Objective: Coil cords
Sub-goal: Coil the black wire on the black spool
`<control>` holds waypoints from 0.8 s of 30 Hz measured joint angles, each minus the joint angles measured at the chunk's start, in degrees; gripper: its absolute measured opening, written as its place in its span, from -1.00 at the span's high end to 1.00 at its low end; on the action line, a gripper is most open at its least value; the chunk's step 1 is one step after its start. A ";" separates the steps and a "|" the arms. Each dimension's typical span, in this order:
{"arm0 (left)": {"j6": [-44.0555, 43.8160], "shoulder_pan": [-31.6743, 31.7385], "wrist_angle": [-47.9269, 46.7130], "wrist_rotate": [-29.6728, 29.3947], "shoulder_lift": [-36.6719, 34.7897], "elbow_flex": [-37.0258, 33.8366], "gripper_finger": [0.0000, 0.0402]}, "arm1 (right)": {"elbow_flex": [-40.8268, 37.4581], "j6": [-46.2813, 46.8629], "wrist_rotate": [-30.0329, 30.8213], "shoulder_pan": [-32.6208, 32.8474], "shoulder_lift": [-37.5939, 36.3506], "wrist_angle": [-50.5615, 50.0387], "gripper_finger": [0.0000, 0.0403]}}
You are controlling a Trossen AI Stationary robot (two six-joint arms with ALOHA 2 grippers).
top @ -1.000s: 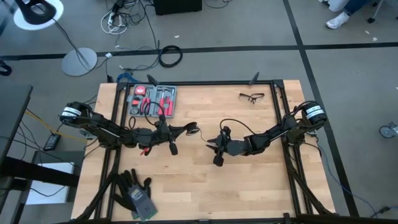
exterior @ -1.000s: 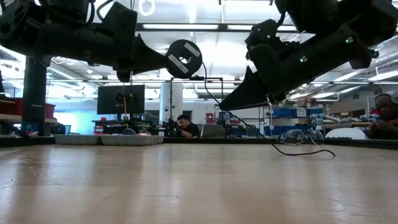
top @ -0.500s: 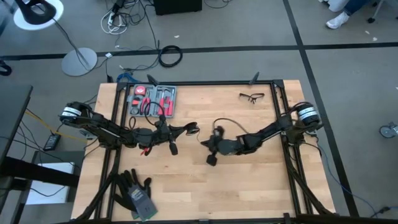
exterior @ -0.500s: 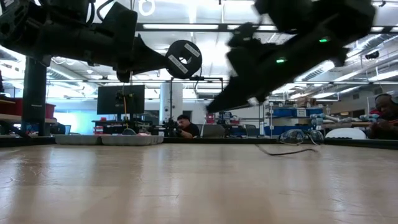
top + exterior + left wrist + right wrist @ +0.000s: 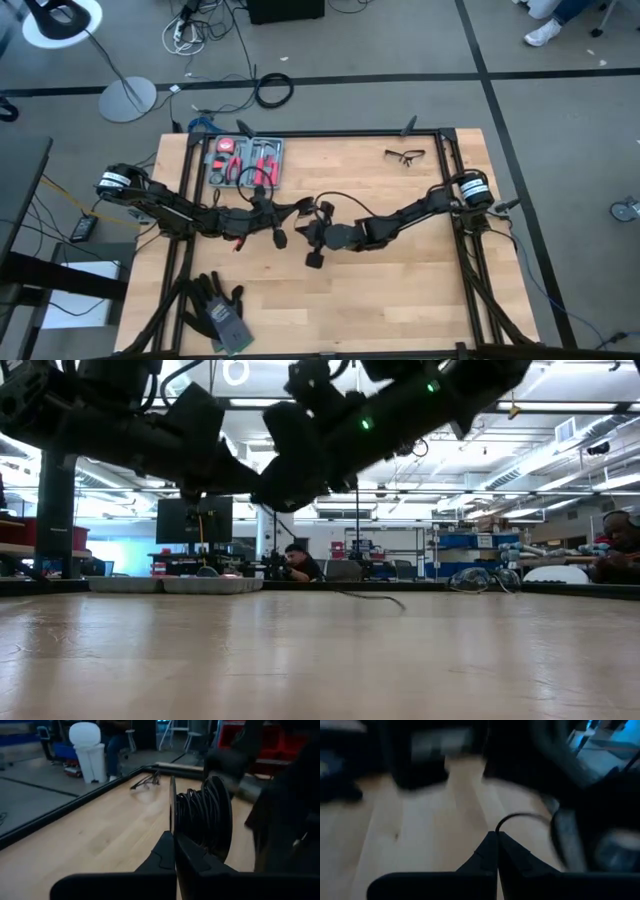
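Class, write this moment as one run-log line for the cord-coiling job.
left gripper: shut on puck, cord wound round it | right gripper: shut on cord, beside left gripper | stage: winding at mid-table

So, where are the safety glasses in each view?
High view: glasses near the far right corner of the table.
Low view: far back, right of centre.
Left wrist view: far off, by the table's black edge.
Right wrist view: not in it.
Shared landmark: the wooden table.
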 joint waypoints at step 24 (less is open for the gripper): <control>-3.18 -0.09 -3.90 0.69 -0.02 -0.04 1.00 | 0.15 4.58 12.22 -2.41 -13.43 -24.81 0.96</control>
